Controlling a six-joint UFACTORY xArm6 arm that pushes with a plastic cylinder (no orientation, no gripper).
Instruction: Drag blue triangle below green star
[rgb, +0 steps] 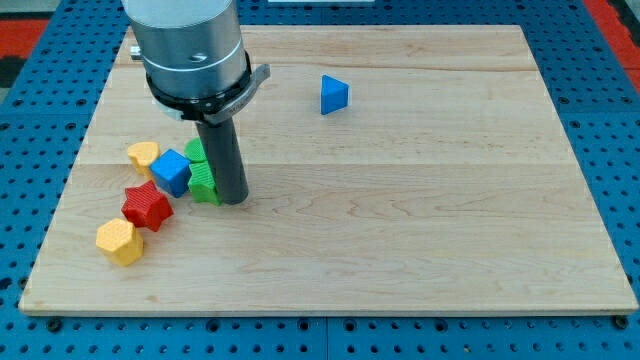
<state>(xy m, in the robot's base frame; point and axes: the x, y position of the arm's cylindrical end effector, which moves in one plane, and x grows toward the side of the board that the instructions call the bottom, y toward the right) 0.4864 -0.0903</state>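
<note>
Seven blocks lie on the wooden board (420, 230). At the view's left sits a yellow hexagon (118, 242), then a red star (147, 206) just above and right of it, a yellow heart (143, 155), and a blue cube (171, 172). Next come two green blocks: a green star (205, 184) and another green block (196, 151) behind it, partly hidden. My tip (233, 201) touches the green star's right side; there is no pincer, only a rod. Well apart, toward the view's top, rests the blue triangle (334, 94).
</note>
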